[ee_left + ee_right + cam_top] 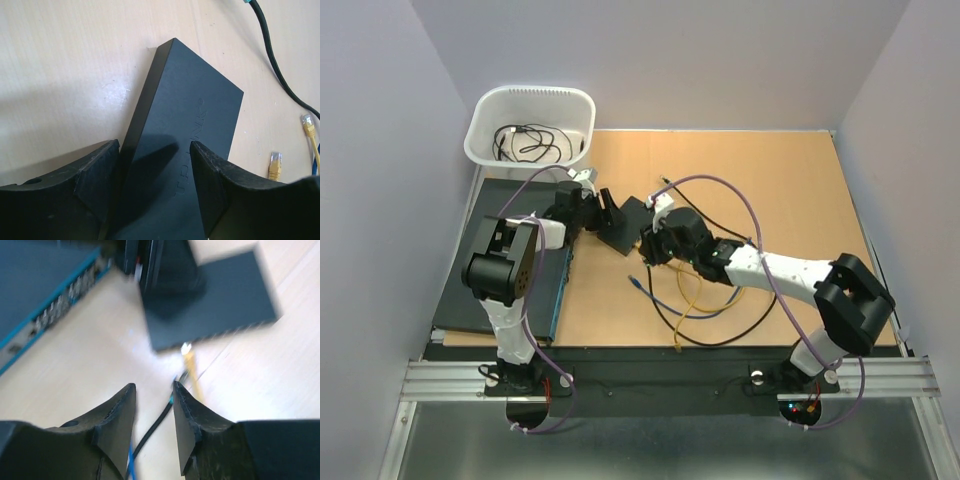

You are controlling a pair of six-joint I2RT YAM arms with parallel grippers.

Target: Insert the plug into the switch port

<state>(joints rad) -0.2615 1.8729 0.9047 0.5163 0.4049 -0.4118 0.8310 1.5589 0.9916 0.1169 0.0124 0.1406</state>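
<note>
The small flat black box [628,222] lies on the table; its row of ports does not show in any view. My left gripper [604,206] is open over it. In the left wrist view the jaws [155,142] straddle the box [185,105], with the left finger by its side wall and the right finger over its top face. My right gripper [652,250] is open just in front of the box. In the blurred right wrist view, a black cable with a teal plug [172,399] runs between the jaws [153,385]. A yellow plug [186,347] lies at the edge of the box [220,300].
A large dark switch with a blue edge [500,270] lies at the left and shows in the right wrist view [45,295]. A white bin of cables [530,122] stands at the back left. Yellow [690,295], blue [636,283] and black cables lie in front of the box. Two yellow plugs [275,166] show in the left wrist view.
</note>
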